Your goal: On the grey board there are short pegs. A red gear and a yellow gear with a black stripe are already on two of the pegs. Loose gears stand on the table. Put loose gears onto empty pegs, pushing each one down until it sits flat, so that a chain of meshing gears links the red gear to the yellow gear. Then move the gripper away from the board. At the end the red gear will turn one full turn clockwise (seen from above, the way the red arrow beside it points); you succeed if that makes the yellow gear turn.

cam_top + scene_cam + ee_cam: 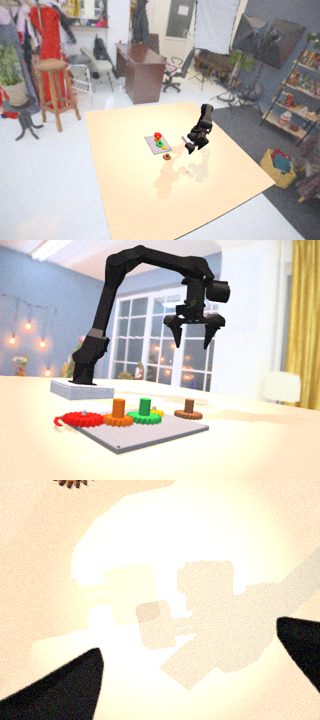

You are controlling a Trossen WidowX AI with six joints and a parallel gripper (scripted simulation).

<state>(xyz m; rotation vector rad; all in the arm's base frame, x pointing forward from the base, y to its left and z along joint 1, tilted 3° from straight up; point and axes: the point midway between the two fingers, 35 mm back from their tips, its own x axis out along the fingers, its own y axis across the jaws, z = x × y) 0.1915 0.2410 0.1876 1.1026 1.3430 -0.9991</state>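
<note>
Our black two-fingered gripper point(194, 149) point(191, 347) point(190, 641) hangs released, well above the pale wooden tabletop point(134, 186) point(245, 454) point(30, 580). Away from it, on the grey board point(152, 147) point(160, 432), we see the toothed red gear point(156, 135) point(82, 419), orange gear point(157, 139) point(118, 420), green gear point(159, 144) point(144, 417) and yellow gear point(164, 147) point(158, 413) in a row; a brown gear point(166, 156) point(188, 414) point(73, 482) stands beside the board. Behind, we have a brown desk point(146, 77).

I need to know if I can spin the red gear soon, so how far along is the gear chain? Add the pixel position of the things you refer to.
Looks nearly finished. The orange gear point(157, 139) point(118, 420) and green gear point(159, 144) point(144, 418) sit on the board point(155, 149) point(144, 436) between red and yellow. The open gripper point(191, 347) holds nothing, raised away from the board. Perhaps only the test turn remains; I can't confirm every tooth meshes.
</note>
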